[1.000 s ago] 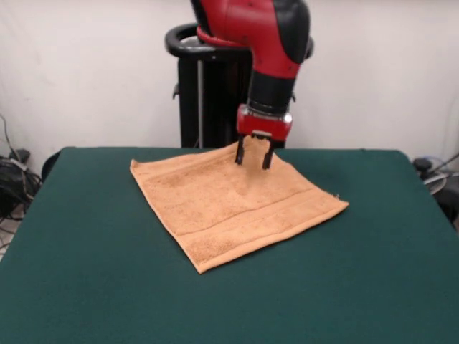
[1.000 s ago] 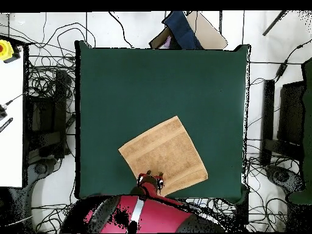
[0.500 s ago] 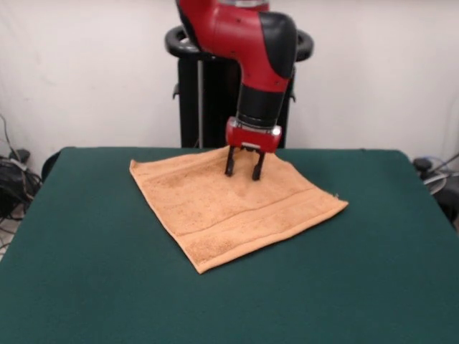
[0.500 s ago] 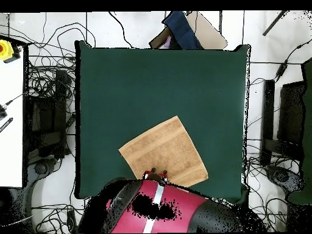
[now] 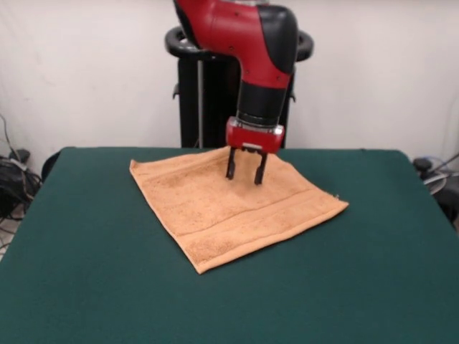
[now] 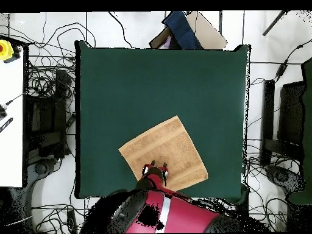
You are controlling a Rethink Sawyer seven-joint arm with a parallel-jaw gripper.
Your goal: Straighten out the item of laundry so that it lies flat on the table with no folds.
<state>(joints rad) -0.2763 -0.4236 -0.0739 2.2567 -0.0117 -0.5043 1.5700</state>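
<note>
The orange-tan towel (image 5: 233, 204) lies spread flat on the green table (image 5: 86, 287), turned like a diamond, with band stripes along its edges. It also shows in the overhead view (image 6: 164, 149), near the table's (image 6: 158, 79) bottom edge. My gripper (image 5: 244, 178) hangs open and empty over the towel's far part, its fingertips just above or touching the cloth. In the overhead view the gripper (image 6: 157, 167) is over the towel's lower edge. A small white tag (image 5: 335, 194) shows at the towel's right corner.
The black pedestal (image 5: 208, 93) stands behind the table's far edge. Cables and equipment lie on the floor around the table (image 6: 42, 122). A white bench (image 6: 11, 122) stands at the left in the overhead view.
The gripper has moved slightly to my right and forward over the towel. The towel has not moved.
</note>
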